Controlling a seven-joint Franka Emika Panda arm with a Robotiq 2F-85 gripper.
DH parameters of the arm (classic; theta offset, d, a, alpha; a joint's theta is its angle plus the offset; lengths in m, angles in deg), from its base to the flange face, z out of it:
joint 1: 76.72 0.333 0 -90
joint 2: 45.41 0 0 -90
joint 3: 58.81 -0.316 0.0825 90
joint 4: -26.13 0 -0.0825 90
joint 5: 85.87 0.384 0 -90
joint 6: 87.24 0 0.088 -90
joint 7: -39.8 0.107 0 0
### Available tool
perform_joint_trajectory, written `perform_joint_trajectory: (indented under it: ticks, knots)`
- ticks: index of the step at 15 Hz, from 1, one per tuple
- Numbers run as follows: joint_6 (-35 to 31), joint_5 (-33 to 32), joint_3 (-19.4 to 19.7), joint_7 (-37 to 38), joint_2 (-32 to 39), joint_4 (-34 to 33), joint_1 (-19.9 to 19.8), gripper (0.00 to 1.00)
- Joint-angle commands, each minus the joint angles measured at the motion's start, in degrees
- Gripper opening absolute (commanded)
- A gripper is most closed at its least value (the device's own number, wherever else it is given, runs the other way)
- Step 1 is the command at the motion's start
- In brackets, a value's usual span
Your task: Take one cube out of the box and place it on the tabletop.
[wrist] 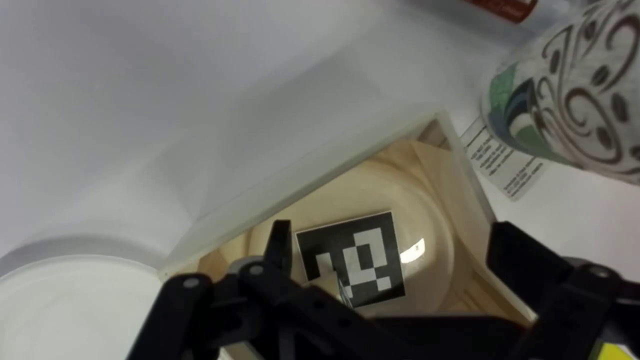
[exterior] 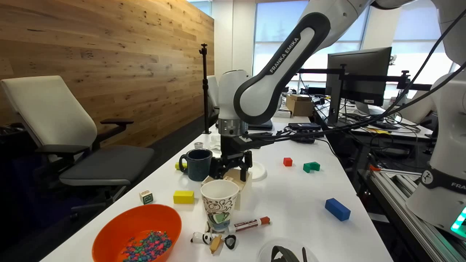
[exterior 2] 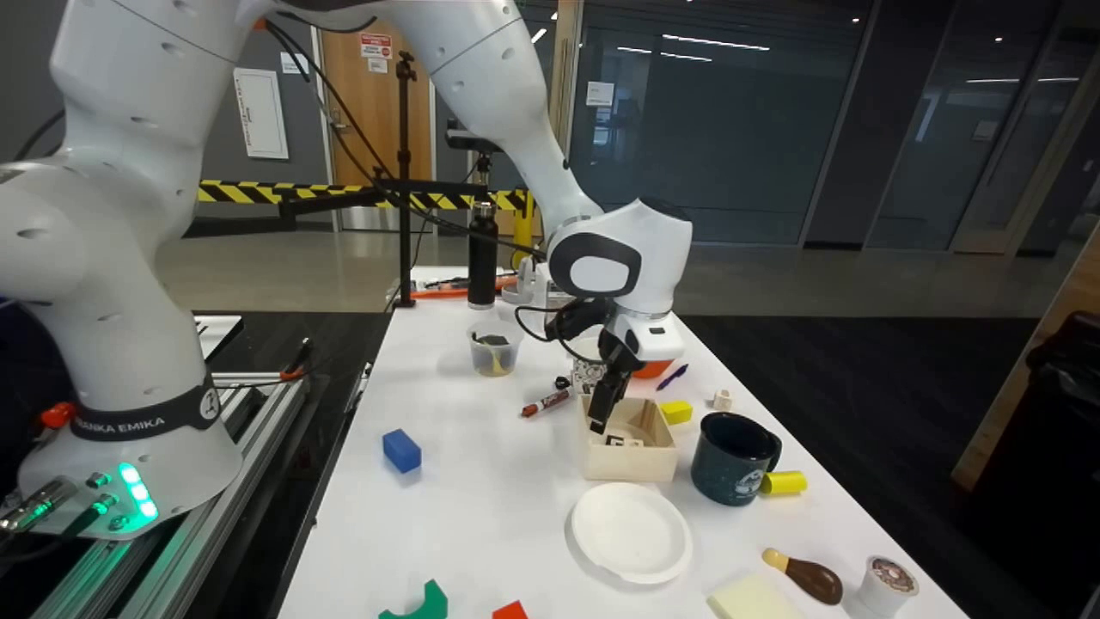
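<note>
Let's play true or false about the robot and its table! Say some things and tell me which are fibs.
1. The hand is open. True.
2. The dark mug stands beside the box. True.
3. The hand is holding the mug. False: the mug stands on the tabletop; the hand is at the box.
4. The orange bowl has colourful bits in it. True.
5. The bowl is inside the box. False: it stands on the tabletop.
6. The mug lies on its side. False: it is upright.
</note>
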Motion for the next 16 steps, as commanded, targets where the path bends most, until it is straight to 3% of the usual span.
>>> perform_joint_trajectory:
  ticks: [1,16]
  knots:
    - [-1.8,1.5,1.2,1.8,-2.7,2.3,-0.1,1.00]
    - [-1.5,-0.7,3.7,8.2,-0.3,-0.1,0.7,1.00]
